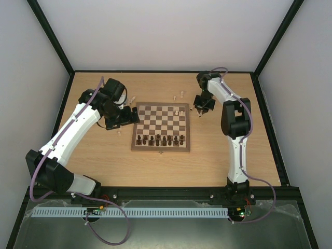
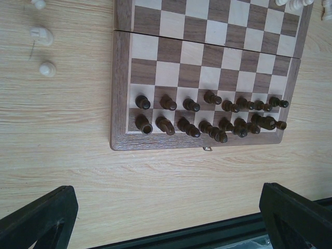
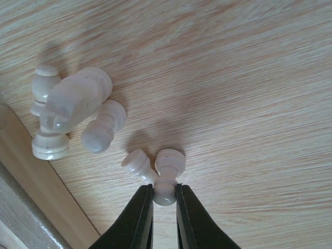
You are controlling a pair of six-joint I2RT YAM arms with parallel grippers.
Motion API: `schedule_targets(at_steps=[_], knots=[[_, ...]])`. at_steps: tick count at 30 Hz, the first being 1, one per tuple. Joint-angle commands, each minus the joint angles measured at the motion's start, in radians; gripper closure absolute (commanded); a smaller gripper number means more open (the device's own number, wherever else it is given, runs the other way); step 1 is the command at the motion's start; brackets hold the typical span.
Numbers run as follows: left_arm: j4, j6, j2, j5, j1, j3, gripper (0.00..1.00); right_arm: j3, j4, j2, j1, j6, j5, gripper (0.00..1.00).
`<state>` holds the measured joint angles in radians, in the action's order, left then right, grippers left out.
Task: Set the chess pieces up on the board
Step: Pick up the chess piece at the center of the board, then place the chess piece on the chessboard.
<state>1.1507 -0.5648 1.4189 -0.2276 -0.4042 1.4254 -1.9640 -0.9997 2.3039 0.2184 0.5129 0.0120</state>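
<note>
**Desk:** Where's your right side now?

**Me:** My right gripper (image 3: pixel 165 193) is low over the table (image 1: pixel 104 161), off the far right corner of the board (image 1: pixel 155 118). Its fingers are narrow and pinched on the round head of a pale pawn (image 3: pixel 170 160). A second pale piece (image 3: pixel 136 162) lies right against it.

**Desk:** Will that hold?

**Me:** I'd call it risky. The pawn is light, hard plastic, smooth and rounded, so I reckon the head could squirt out of the pinch. The waist under the head looks safer to me.

**Desk:** And the left?

**Me:** My left gripper (image 2: pixel 167 207) is spread wide with nothing in it, beside the board's left edge. The dark pieces (image 2: pixel 207 114) stand in two rows along the near side. Other pale pieces (image 3: pixel 72 104) are loose on the table.
</note>
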Motion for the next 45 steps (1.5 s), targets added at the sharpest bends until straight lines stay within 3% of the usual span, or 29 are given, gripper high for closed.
schedule_targets(at_steps=[1, 7, 15, 29, 38, 45], knots=[[0.006, 0.003, -0.011, -0.004, 0.007, -0.009, 0.01, 0.007, -0.052, -0.029, 0.003, -0.012, 0.050, 0.89], [0.000, 0.006, -0.008, -0.005, 0.007, -0.011, 0.01, 0.014, -0.059, -0.054, -0.001, -0.015, 0.085, 0.94], [-0.005, 0.006, -0.018, -0.008, 0.007, -0.025, 0.01, -0.183, -0.139, -0.110, 0.002, -0.043, 0.256, 0.97], [-0.016, 0.000, -0.024, -0.015, 0.007, -0.037, 0.01, -0.308, -0.178, -0.200, 0.095, -0.080, -0.013, 0.94], [-0.016, -0.001, -0.029, -0.017, 0.007, -0.036, 0.01, -0.383, -0.173, -0.112, 0.248, -0.073, -0.138, 0.94], [-0.003, -0.001, -0.034, -0.008, 0.007, -0.030, 0.01, -0.428, -0.203, -0.020, 0.325, -0.072, -0.143, 0.94]])
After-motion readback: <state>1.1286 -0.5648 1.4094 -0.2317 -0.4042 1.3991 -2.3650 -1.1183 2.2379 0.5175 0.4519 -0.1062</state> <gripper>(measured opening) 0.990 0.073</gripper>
